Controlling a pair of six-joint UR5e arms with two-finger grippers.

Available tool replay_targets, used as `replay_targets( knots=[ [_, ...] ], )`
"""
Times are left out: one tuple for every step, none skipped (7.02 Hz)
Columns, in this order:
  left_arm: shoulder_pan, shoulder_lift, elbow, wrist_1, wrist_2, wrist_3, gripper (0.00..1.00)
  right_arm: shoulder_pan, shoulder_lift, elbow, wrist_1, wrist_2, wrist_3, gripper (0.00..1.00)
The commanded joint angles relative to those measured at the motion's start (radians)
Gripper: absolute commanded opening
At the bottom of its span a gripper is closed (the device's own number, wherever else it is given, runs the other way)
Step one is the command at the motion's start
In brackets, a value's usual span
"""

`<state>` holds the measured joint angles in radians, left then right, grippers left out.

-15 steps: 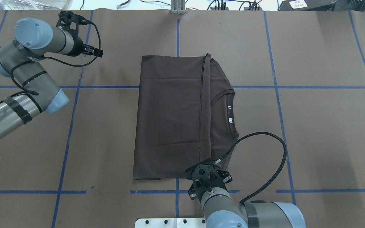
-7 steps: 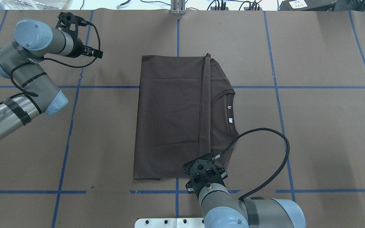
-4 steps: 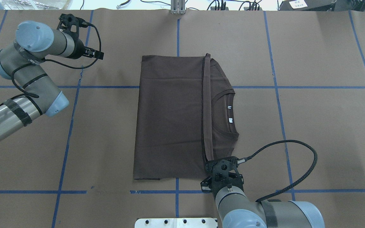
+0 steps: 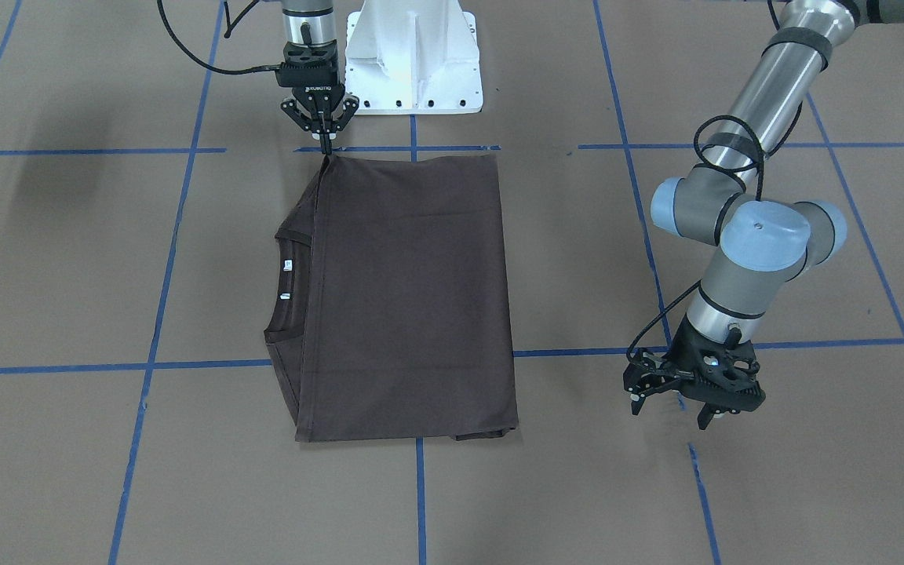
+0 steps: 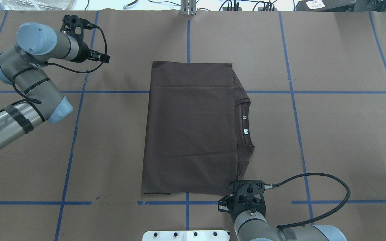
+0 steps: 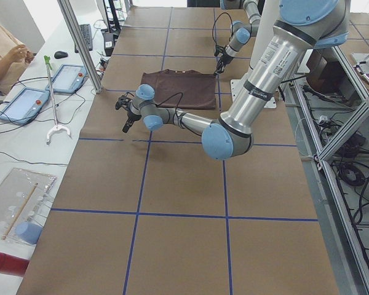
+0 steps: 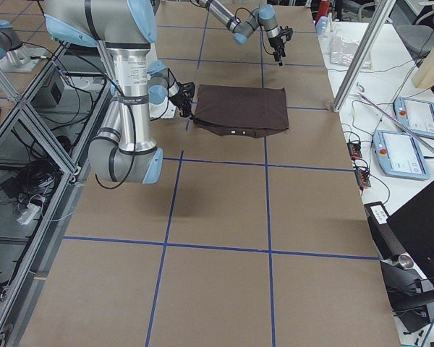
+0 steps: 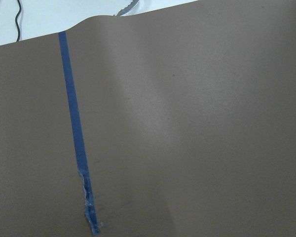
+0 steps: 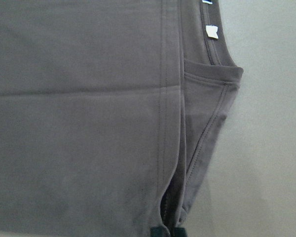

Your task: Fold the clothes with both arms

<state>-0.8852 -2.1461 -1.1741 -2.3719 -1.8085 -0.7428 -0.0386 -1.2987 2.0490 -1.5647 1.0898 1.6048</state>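
Brown T-shirt (image 5: 189,127) lies folded flat mid-surface (image 5: 330,134). Right pincer (image 4: 326,145) is clenched on its robot-side corner. Left pincer (image 4: 672,412) is spread, holding nothing, hovering well apart from the shirt.

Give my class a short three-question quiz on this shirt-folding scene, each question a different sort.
1. True or false: the left gripper touches the T-shirt.
2. Which gripper pinches a T-shirt corner? A) left gripper B) right gripper C) both
3. Fill in: the white neck labels lie at the T-shirt's edge towards the robot's ____ side.
Key: 1 false; 2 B; 3 right.
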Motion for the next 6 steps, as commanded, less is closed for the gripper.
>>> replay_targets(
  knots=[
    [0.000, 0.000, -0.019, 0.000, -0.003, -0.004, 1.00, 0.003, -0.008, 0.098, 0.003, 0.027, -0.005, 1.00],
    [0.009, 0.014, -0.063, 0.003, -0.005, -0.054, 1.00, 0.019, -0.046, 0.140, 0.099, 0.045, -0.005, 1.00],
    [0.018, 0.037, -0.132, 0.014, -0.037, -0.123, 1.00, 0.031, -0.159, 0.140, 0.273, 0.065, -0.005, 1.00],
    [0.066, 0.092, -0.245, 0.014, -0.073, -0.209, 1.00, 0.037, -0.288, 0.138, 0.472, 0.070, -0.005, 1.00],
    [0.142, 0.167, -0.378, 0.014, -0.068, -0.298, 1.00, 0.049, -0.351, 0.140, 0.614, 0.065, 0.004, 1.00],
    [0.222, 0.234, -0.497, 0.014, -0.057, -0.446, 1.00, 0.072, -0.346, 0.137, 0.624, 0.064, 0.041, 1.00]
  ],
)
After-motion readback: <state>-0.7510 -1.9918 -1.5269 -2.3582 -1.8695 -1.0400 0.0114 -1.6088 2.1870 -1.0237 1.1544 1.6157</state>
